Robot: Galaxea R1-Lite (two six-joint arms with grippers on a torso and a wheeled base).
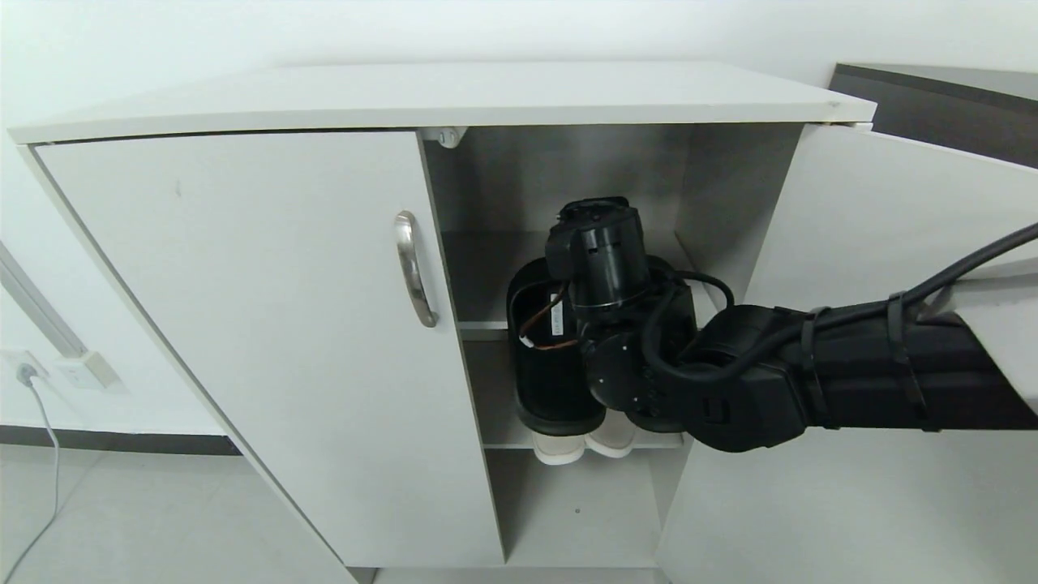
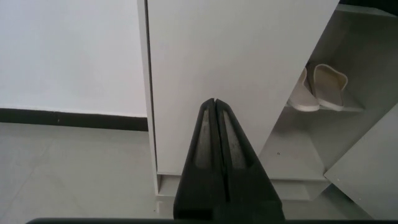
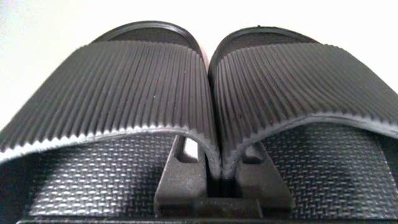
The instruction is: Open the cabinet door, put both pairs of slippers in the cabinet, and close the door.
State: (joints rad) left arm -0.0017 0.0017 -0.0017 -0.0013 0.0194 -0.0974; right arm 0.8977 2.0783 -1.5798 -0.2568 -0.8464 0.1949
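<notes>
Right jaws pinch the black slippers (image 3: 137,81) by their inner straps inside the cabinet (image 1: 486,89); left jaws closed, empty

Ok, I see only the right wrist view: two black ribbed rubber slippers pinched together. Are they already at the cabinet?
Observer: Yes. The right gripper holds the black ribbed rubber slippers in the open right half of the white two-door cabinet.
Operator: And where is the other pair?
Observer: The plain white slippers lie on a shelf directly under the black pair, sticking out over its front edge. I cannot tell whether the two pairs touch.
Operator: Is the left door open too?
Observer: No. The left door, with the curved metal handle, is shut. The right door stands open.
</notes>
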